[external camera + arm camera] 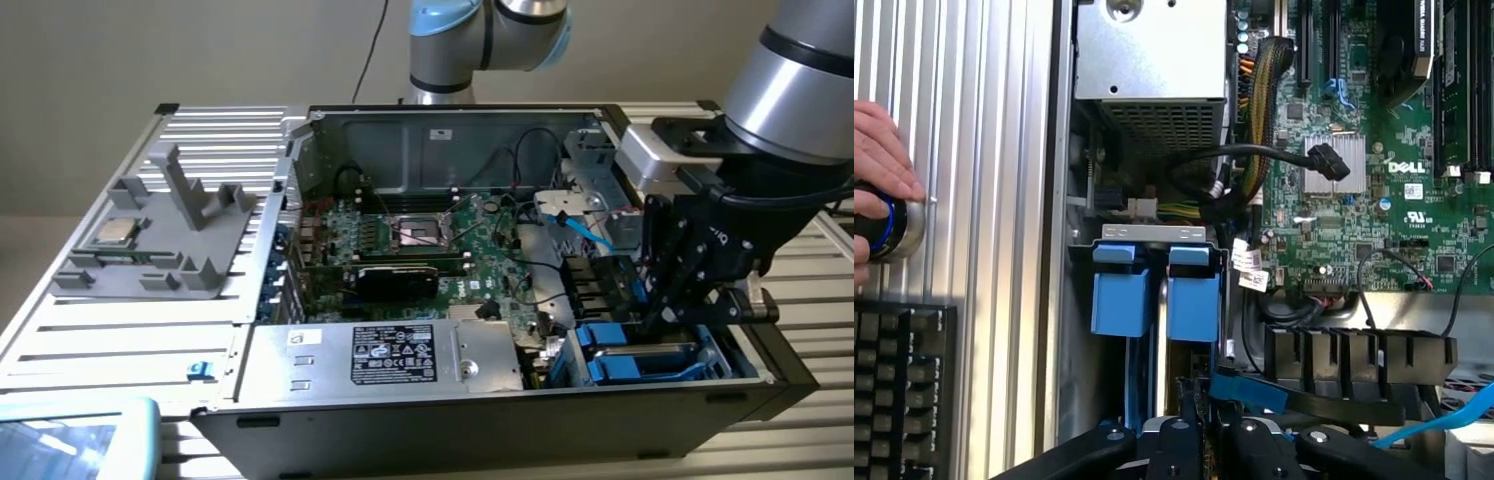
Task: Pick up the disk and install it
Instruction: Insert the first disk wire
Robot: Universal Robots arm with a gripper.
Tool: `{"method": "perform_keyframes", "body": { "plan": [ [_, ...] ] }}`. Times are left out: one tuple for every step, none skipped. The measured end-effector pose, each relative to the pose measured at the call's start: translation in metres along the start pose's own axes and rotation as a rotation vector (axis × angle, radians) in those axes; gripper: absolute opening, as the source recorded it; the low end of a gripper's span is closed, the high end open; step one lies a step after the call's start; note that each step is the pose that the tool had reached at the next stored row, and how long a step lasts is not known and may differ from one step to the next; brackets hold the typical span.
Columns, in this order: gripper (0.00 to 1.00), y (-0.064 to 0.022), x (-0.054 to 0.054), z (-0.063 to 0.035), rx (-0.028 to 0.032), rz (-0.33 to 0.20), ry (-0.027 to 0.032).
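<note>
The disk [1192, 305] stands on edge in the blue drive bay [641, 365] at the front corner of the open computer case, on the exterior view's right. Its bright blue carrier and end tab face the wrist camera. My gripper [663, 318] reaches straight down into that bay. In the wrist view the gripper [1209, 440] lines up with this carrier, with the black fingers [1174, 432] drawn close together around its near end. A second blue carrier [1122, 300] stands right beside it.
A green motherboard [427, 240] and black cables [1254, 160] lie beside the bay. A silver power supply [387, 355] sits along the case front. A grey fixture holding a small chip [114, 232] is on the exterior view's left. A hand [879, 150] rests on a blue-ringed button above a keyboard [899, 390].
</note>
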State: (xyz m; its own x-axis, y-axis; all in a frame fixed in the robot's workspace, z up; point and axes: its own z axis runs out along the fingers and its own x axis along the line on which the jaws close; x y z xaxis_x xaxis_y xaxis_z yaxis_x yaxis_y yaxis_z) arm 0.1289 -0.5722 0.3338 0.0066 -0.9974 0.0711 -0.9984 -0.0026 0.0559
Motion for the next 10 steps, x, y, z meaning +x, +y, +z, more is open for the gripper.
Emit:
{"method": "perform_keyframes", "body": {
  "plan": [
    [0.16,0.0,0.0,0.0002,0.0,0.0,0.0002],
    [0.16,0.0,0.0,0.0004,0.0,0.0,0.0003],
    [0.16,0.0,0.0,0.0005,0.0,0.0,0.0003],
    [0.16,0.0,-0.0001,0.0009,0.0,0.0,-0.0001],
    [0.16,-0.0001,-0.0001,0.0011,0.0,0.0,-0.0001],
    [0.16,0.0,-0.0001,0.0012,-0.0001,0.0,0.0],
    [0.16,-0.0001,-0.0001,0.0011,0.0,0.0,0.0002],
    [0.16,-0.0001,-0.0001,0.0012,-0.0001,0.0,0.0001],
    [0.16,0.0,-0.0001,0.0012,0.0,0.0,0.0002],
    [0.16,-0.0001,-0.0001,0.0012,-0.0001,0.0,0.0002]
  ]
}}
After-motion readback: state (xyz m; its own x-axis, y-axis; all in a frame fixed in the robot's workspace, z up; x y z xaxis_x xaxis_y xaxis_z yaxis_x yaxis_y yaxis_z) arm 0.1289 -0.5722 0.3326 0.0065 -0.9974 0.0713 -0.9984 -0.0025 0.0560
